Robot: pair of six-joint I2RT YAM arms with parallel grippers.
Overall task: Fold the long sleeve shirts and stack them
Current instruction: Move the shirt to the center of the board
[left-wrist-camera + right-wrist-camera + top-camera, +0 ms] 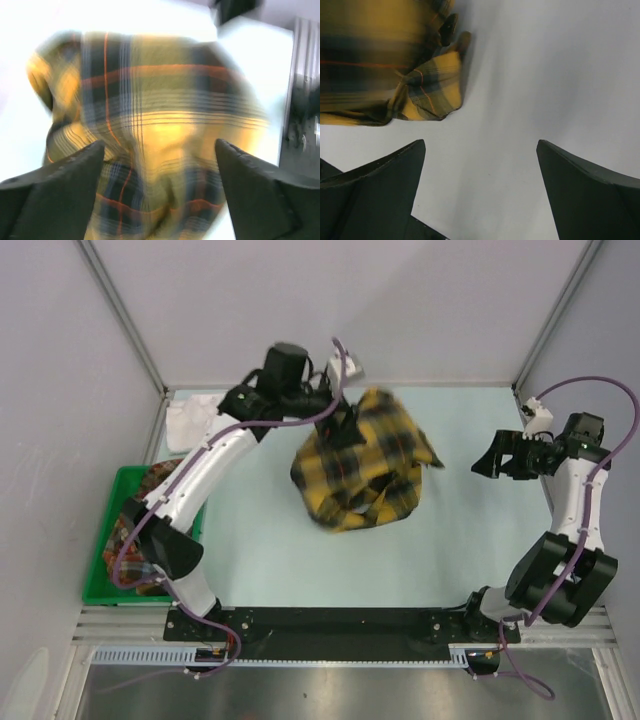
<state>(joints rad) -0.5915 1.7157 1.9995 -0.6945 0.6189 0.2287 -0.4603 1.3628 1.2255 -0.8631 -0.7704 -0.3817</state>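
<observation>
Top external view, with both wrist views. The yellow-and-black plaid shirt (360,465) lies crumpled in a heap at the middle of the worktop (470,540), between the two arms. The heap has no clean long axis and is only slightly longer from far to near than from side to side.

The left gripper (343,428) is at the heap's far left edge. Its wrist view shows the jaws spread wide, with blurred plaid cloth filling the gap between and beyond them. The jaws do not appear closed on any fold.

The right gripper (488,455) stands well apart from the heap, to the heap's right, over bare worktop. Its jaws are also spread, with nothing between them. A cuff (432,95) sticks out of the heap toward this side and appears in the right wrist view up and to the left of the jaws.

The left arm is therefore much the nearer to the shirt, while the right arm would have to travel leftward to reach the cuff.

The white shirt (188,422) lies folded at the far left corner of the worktop. The red-orange plaid shirt (135,525) lies in the green bin (100,595), left of the worktop. By this layout, only the white shirt is folded so far. Spreading the plaid heap flat is judged the step in hand.
</observation>
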